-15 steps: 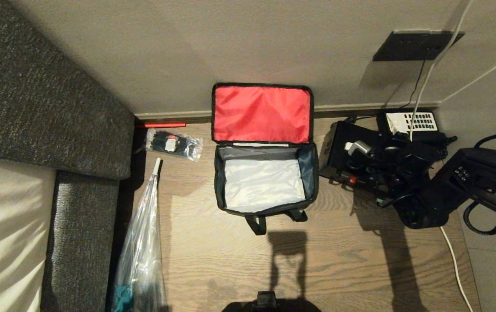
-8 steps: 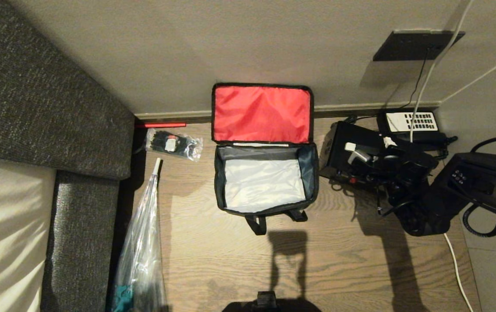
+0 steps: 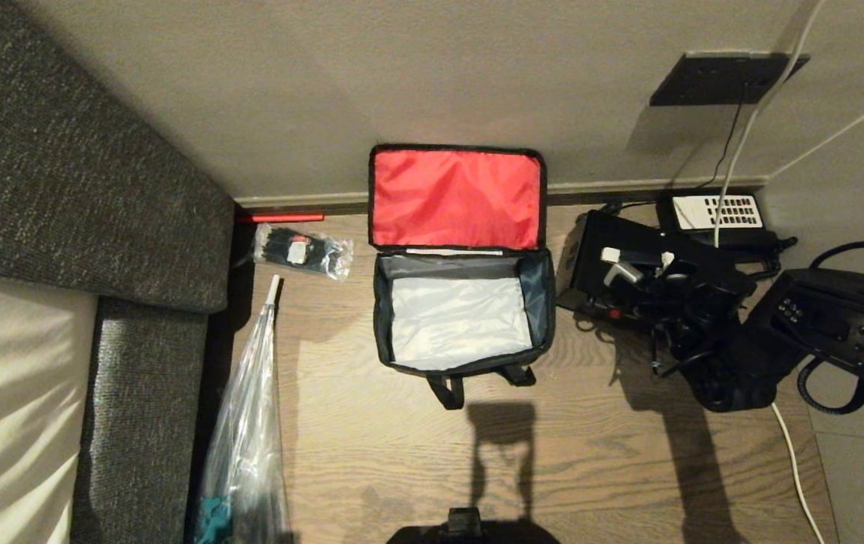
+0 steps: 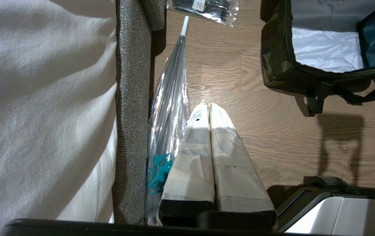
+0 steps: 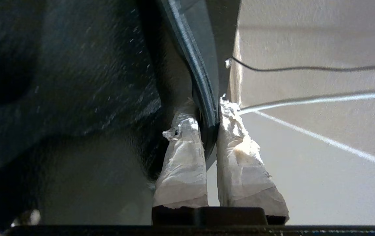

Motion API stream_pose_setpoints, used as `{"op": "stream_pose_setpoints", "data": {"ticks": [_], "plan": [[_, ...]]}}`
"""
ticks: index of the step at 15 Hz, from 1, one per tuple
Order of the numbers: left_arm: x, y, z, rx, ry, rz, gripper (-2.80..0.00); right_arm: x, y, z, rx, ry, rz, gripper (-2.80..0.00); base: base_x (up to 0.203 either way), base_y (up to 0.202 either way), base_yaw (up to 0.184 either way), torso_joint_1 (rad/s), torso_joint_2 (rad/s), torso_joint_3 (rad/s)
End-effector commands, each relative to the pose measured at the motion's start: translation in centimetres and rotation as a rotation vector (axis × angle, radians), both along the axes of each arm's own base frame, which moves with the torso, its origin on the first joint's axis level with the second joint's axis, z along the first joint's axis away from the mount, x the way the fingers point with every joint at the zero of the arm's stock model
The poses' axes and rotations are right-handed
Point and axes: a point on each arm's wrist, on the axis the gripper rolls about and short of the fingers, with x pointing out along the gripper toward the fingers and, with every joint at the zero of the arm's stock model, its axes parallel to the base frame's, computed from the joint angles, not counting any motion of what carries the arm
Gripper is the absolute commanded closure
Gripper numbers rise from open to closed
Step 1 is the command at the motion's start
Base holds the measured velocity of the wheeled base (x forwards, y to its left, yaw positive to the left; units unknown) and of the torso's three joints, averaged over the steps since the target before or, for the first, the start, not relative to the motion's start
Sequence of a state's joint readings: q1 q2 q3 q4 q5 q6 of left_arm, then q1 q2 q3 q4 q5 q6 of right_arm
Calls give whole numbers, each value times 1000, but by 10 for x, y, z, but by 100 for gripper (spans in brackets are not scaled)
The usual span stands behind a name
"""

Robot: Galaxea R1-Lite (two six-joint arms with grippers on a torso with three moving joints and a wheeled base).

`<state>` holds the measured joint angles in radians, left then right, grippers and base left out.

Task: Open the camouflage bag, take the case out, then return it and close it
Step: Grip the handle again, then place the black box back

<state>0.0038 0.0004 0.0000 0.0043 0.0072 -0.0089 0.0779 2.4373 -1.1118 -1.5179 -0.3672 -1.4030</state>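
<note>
The camouflage bag point(image 3: 462, 302) shows red lid lining and grey interior.

The camouflage bag point(image 3: 462, 317) sits on the floor point(image 3: 590, 453) against the wall point(image 3: 402, 75), its lid point(image 3: 456, 198) flung back and leaning on that wall. Right of it — just beside — lies the case point(image 3: 613, 272), with the right gripper point(image 5: 211, 124) over it, clamped on its handle point(image 5: 204, 98). Behind the case is a telephone point(image 3: 719, 215). Left of the bag lies a plastic packet point(image 3: 302, 251), and beyond it a sofa point(image 3: 62, 227).
</note>
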Motion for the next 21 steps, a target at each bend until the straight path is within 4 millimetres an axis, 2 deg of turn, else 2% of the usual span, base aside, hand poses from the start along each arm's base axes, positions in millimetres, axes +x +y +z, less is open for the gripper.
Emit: {"op": "stream_pose_setpoints", "data": {"ticks": [1, 4, 9, 15, 17, 21], "plan": [[0, 0, -1, 0, 3, 1, 0, 0, 9, 5, 20, -29, -5, 0, 0, 0, 0, 0, 0, 0], [0, 0, -1, 0, 3, 1, 0, -2, 10, 31, 32, -99, -6, 0, 0, 0, 0, 0, 0, 0], [0, 0, -1, 0, 3, 1, 0, -16, 8, 76, 7, -183, -17, 0, 0, 0, 0, 0, 0, 0], [0, 0, -1, 0, 3, 1, 0, -42, 5, 108, -32, -211, -30, 0, 0, 0, 0, 0, 0, 0], [0, 0, -1, 0, 3, 1, 0, -50, 5, 113, -35, -210, -29, 0, 0, 0, 0, 0, 0, 0], [0, 0, -1, 0, 3, 1, 0, -67, 3, 143, -61, -272, -39, 0, 0, 0, 0, 0, 0, 0]]}}
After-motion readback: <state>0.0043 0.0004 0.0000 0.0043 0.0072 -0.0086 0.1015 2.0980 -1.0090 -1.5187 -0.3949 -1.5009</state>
